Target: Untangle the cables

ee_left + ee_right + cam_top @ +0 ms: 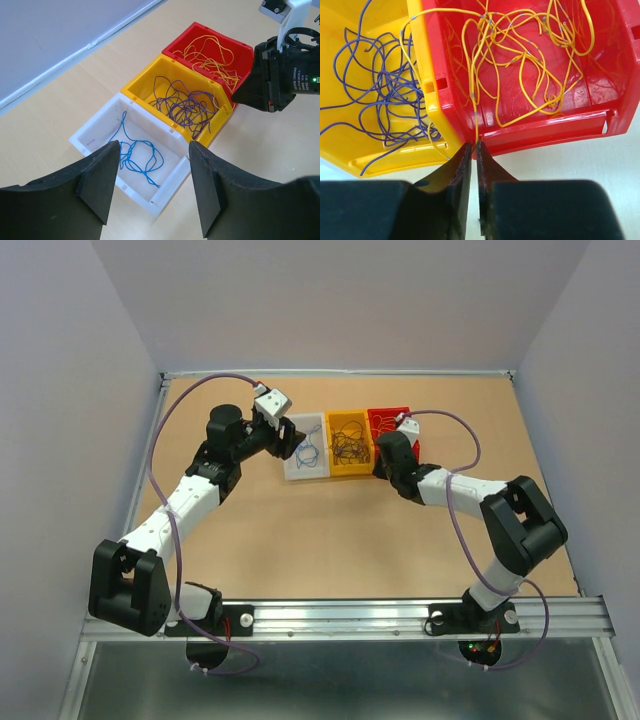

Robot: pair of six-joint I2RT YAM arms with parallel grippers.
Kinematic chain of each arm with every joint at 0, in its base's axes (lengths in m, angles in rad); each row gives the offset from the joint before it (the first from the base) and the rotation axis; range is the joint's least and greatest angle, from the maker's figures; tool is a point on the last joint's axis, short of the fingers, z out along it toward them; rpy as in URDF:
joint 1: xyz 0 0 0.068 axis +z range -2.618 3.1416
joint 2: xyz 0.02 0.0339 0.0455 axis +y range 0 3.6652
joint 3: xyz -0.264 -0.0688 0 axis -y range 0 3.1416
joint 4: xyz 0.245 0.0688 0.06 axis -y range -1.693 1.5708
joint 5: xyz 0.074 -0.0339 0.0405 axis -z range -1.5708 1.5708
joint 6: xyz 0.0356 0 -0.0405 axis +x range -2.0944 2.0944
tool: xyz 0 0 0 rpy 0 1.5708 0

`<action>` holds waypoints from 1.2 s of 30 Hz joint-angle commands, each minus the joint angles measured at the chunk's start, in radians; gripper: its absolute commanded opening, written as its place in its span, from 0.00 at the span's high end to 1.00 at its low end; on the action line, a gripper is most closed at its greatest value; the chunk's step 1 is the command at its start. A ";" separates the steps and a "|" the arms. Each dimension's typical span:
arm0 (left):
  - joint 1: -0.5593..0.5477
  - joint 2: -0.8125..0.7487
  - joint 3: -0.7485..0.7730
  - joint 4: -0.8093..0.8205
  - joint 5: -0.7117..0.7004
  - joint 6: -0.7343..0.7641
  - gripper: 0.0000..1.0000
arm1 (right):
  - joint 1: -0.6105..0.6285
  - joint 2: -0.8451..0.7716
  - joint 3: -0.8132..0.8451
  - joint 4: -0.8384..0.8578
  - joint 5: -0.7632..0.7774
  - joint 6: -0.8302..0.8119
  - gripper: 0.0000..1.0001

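Tan table [300,540], boxed by pale walls [60,390], carried a metal rail [350,615] along its near edge. 3 bins sat in a touching row at far middle: blue cables [140,155] in the white bin [95,130], purple cables [187,105] in the yellow bin [145,75], yellow cables [520,65] in the red bin [240,50]. Left gripper [154,145] hung over the white bin with fingers spread; right gripper [474,145] had fingers almost pressed together, pinching 1 yellow strand [476,110] at the red bin's near rim.
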 commanded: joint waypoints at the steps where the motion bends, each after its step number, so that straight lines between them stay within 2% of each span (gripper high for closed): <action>1: 0.001 -0.023 -0.010 0.053 0.016 0.011 0.31 | -0.003 -0.014 0.033 0.032 0.003 -0.002 0.89; 2: 0.003 -0.023 -0.008 0.051 0.016 0.013 0.31 | -0.003 -0.024 0.022 0.033 0.007 -0.003 0.96; 5: 0.003 -0.017 -0.007 0.051 0.016 0.013 0.31 | -0.003 -0.070 0.008 0.036 0.021 -0.008 1.00; 9: 0.001 -0.015 -0.005 0.050 0.013 0.013 0.31 | -0.006 -0.121 0.013 0.036 0.046 -0.032 0.99; 16: 0.001 -0.014 -0.004 0.048 0.008 0.013 0.31 | -0.070 -0.132 0.066 0.036 0.000 -0.078 0.99; 25: 0.001 0.002 0.002 0.048 -0.001 0.016 0.31 | -0.202 -0.051 0.109 0.035 -0.075 -0.109 0.99; 31: 0.001 0.014 0.008 0.044 -0.006 0.016 0.31 | -0.209 0.084 0.160 0.036 -0.086 -0.121 0.99; 36: 0.001 0.015 0.007 0.044 -0.004 0.019 0.31 | -0.209 0.106 0.165 0.036 -0.085 -0.115 0.97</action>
